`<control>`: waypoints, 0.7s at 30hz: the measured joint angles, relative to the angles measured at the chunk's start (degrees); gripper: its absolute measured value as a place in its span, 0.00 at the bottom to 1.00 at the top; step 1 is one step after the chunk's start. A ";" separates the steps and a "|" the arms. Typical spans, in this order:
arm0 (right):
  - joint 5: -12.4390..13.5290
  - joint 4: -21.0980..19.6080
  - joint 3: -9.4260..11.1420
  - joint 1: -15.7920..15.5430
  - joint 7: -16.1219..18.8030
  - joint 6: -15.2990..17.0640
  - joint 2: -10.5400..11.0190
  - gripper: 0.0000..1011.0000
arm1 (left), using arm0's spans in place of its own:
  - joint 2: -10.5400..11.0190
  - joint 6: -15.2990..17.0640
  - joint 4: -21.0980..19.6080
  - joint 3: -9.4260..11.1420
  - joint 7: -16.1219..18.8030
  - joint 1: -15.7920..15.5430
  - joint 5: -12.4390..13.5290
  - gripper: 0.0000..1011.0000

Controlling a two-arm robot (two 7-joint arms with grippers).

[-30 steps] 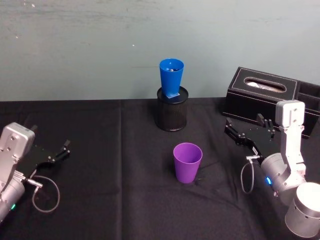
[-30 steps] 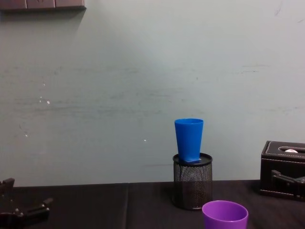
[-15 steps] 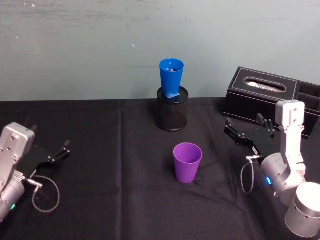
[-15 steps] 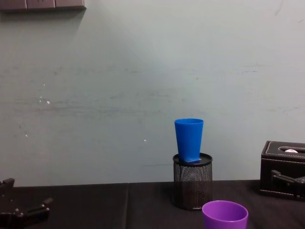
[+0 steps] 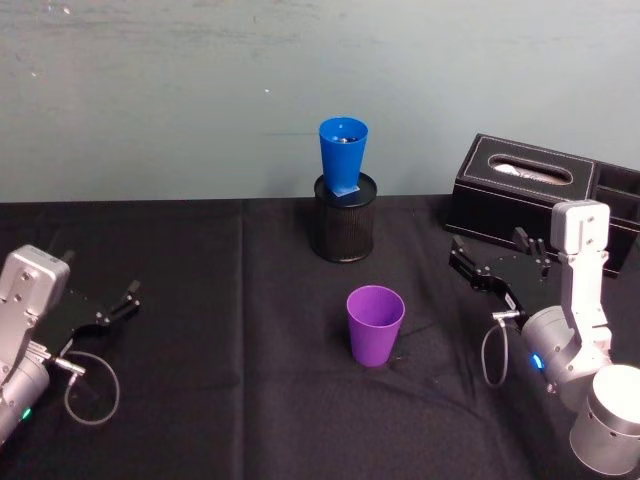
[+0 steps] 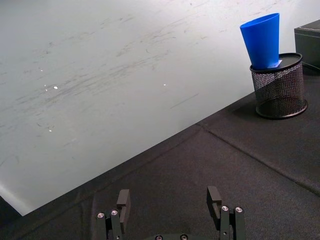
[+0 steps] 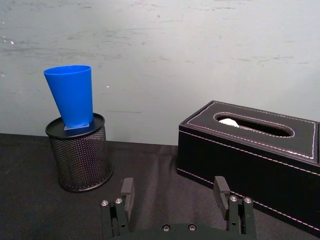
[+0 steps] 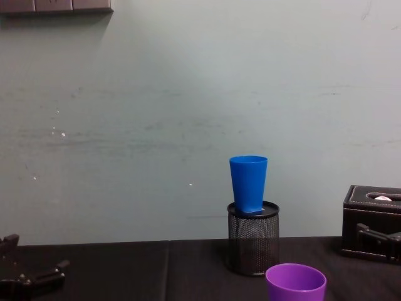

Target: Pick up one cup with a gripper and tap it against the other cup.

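The purple cup point(image 5: 376, 325) stands upright on the black tablecloth near the middle, its rim also visible low in the chest view point(image 8: 296, 283). The blue cup point(image 5: 343, 153) point(image 7: 70, 95) rests tilted on top of a black mesh pen holder point(image 5: 345, 228) behind it, and also appears from both wrists point(image 6: 261, 40). My right gripper point(image 5: 487, 250) hovers open to the right of the purple cup, holding nothing point(image 7: 173, 186). My left gripper point(image 5: 100, 273) sits open at the far left, well away from both cups point(image 6: 168, 195).
A black leather tissue box point(image 5: 530, 190) stands at the back right, just behind the right gripper point(image 7: 250, 150). The pale wall rises right behind the table's far edge. Bare black cloth point(image 5: 220, 300) lies between the left gripper and the purple cup.
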 joint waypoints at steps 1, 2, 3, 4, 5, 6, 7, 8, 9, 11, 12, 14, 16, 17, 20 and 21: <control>0.00 0.00 0.00 0.00 0.00 0.00 0.00 0.99 | 0.00 0.00 0.00 0.00 0.00 0.00 0.00 0.99; 0.00 0.00 0.00 0.00 0.00 0.00 0.00 0.99 | 0.00 0.00 0.00 0.00 0.00 0.00 0.00 0.99; 0.00 0.00 0.00 0.00 0.00 0.00 0.00 0.99 | 0.00 0.00 0.00 0.00 0.00 0.00 0.00 0.99; 0.00 0.00 0.00 0.00 0.00 0.00 0.00 0.99 | 0.00 0.00 0.00 0.00 0.00 0.00 0.00 0.99; 0.00 0.00 0.00 0.00 0.00 0.00 0.00 0.99 | 0.00 0.00 0.00 0.00 0.00 0.00 0.00 0.99; 0.00 0.00 0.00 0.00 0.00 0.00 0.00 0.99 | 0.00 0.00 0.00 0.00 0.00 0.00 0.00 0.99; 0.00 0.00 0.00 0.00 0.00 0.00 0.00 0.99 | 0.00 0.00 0.00 0.00 0.00 0.00 0.00 0.99; 0.00 0.00 0.00 0.00 0.00 0.00 0.00 0.99 | 0.00 0.00 0.00 0.00 0.00 0.00 0.00 0.99; 0.00 0.00 0.00 0.00 0.00 0.00 0.00 0.99 | 0.00 0.00 0.00 0.00 0.00 0.00 0.00 0.99; 0.00 0.00 0.00 0.00 0.00 0.00 0.00 0.99 | 0.00 0.00 0.00 0.00 0.00 0.00 0.00 0.99; 0.00 0.00 0.00 0.00 0.00 0.00 0.00 0.99 | 0.00 0.00 0.00 0.00 0.00 0.00 0.00 0.99; 0.00 0.00 0.00 0.00 0.00 0.00 0.00 0.99 | 0.00 0.00 0.00 0.00 0.00 0.00 0.00 0.99; 0.00 0.00 0.00 0.00 0.00 0.00 0.00 0.99 | 0.00 0.00 0.00 0.00 0.00 0.00 0.00 0.99; 0.00 0.00 0.00 0.00 0.00 0.00 0.00 0.99 | 0.00 0.00 0.00 0.00 0.00 0.00 0.00 0.99; 0.00 0.00 0.00 0.00 0.00 0.00 0.00 0.99 | 0.00 0.00 0.00 0.00 0.00 0.00 0.00 0.99; 0.00 0.00 0.00 0.00 0.00 0.00 0.00 0.99 | 0.00 0.00 0.00 0.00 0.00 0.00 0.00 0.99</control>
